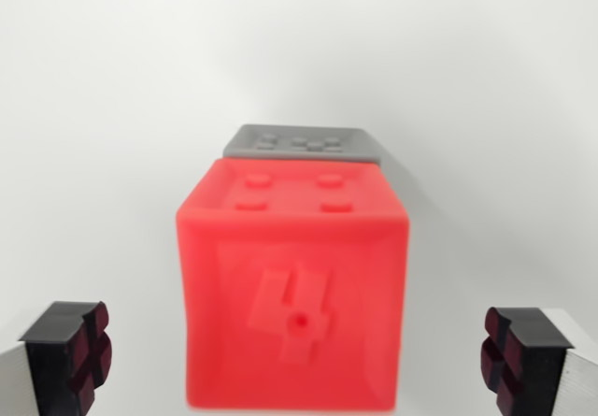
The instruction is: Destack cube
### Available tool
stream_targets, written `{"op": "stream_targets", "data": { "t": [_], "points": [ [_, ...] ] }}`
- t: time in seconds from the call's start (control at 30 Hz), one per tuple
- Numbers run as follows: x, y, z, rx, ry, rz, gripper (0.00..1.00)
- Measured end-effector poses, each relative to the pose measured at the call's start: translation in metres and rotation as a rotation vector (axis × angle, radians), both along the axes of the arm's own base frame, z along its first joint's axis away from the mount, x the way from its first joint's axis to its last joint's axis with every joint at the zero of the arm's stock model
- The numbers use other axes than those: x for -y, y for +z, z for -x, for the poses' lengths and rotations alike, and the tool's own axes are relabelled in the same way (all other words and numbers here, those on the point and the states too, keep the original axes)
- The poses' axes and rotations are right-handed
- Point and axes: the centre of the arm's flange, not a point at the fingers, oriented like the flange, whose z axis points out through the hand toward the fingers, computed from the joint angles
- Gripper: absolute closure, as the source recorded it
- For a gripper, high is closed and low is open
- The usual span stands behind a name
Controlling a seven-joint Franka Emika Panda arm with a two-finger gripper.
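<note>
A red cube (293, 294) fills the middle of the wrist view, with a raised "4" on its near face and small studs on top. Behind it, partly hidden, a grey cube (304, 142) shows only its studded top edge. My gripper (297, 358) is open. Its left fingertip (73, 355) and right fingertip (523, 360), both black with dark red pads, stand at the bottom corners on either side of the red cube, with a clear gap to each side face. Whether the red cube rests on the grey one I cannot tell.
A plain white surface (112, 107) surrounds the cubes on every side.
</note>
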Motion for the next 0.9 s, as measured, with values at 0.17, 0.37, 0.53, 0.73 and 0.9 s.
{"op": "stream_targets", "data": {
  "t": [0.17,0.37,0.53,0.73,0.9],
  "points": [
    [0.001,-0.022,0.001,-0.004,0.000,-0.001,0.00],
    [0.001,-0.037,0.001,-0.002,-0.001,-0.001,0.00],
    [0.001,-0.042,0.001,-0.002,-0.001,-0.001,1.00],
    [0.001,-0.042,0.000,0.000,-0.001,-0.001,1.00],
    [0.001,-0.042,0.000,0.000,-0.001,-0.001,1.00]
  ]
}}
